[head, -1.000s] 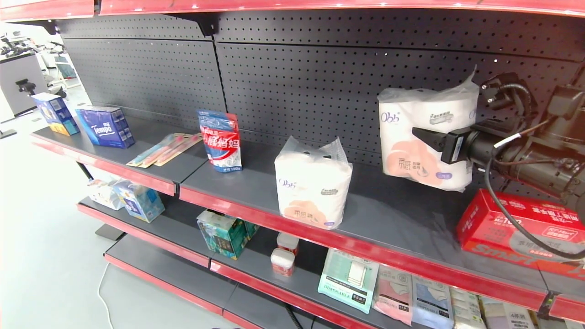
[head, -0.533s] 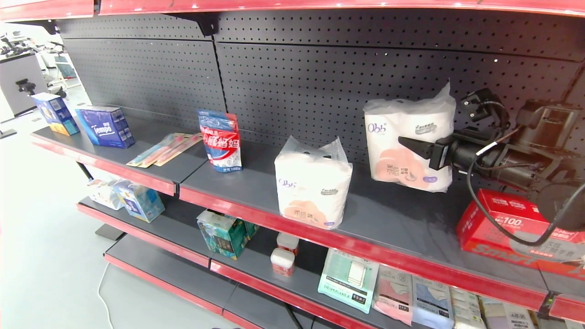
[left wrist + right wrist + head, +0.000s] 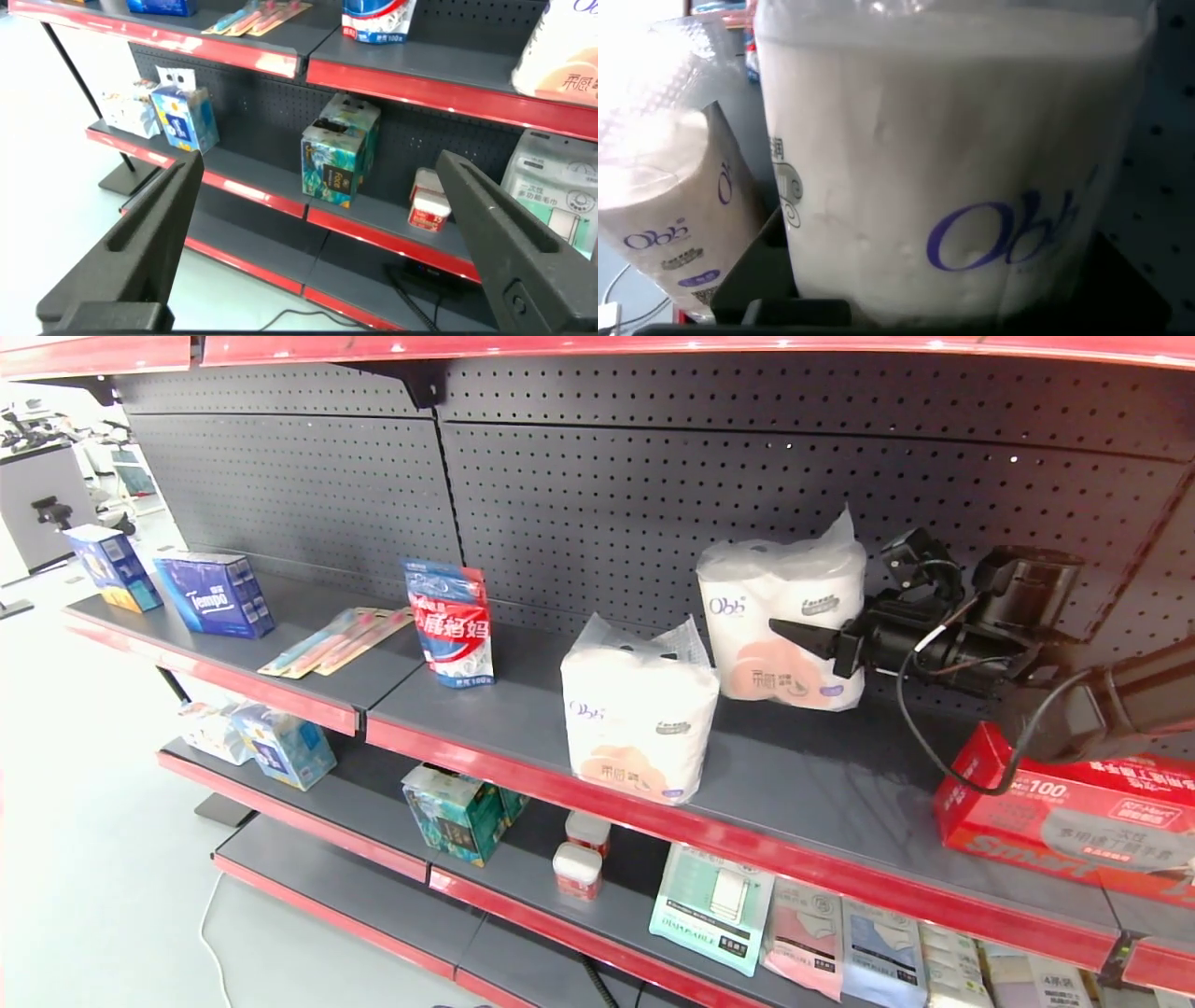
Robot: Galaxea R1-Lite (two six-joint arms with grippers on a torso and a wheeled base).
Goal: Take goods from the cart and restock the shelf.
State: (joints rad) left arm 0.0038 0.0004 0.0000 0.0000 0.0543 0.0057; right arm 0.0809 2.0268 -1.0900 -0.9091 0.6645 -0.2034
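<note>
A white toilet paper pack point(image 3: 775, 616) point(image 3: 952, 168) is held by my right gripper point(image 3: 805, 637), which is shut on it from the right side. The pack sits upright near the pegboard, low over the back of the middle shelf point(image 3: 812, 775); I cannot tell if its base touches the board. A second, identical pack point(image 3: 639, 719) point(image 3: 663, 233) stands on the same shelf, in front and to the left, close to the red front lip. My left gripper point(image 3: 318, 161) is open and holds nothing, down in front of the lower shelves.
A red box point(image 3: 1064, 812) lies on the shelf under my right arm. Further left stand a red-blue pouch point(image 3: 451, 621), toothbrush packs point(image 3: 336, 639) and a blue tissue box point(image 3: 217, 595). Lower shelves hold a green box point(image 3: 338, 154) and a small jar point(image 3: 432, 201).
My right gripper has carried the toilet paper pack leftward, down and deeper toward the pegboard, from above the red box to behind the standing pack.
</note>
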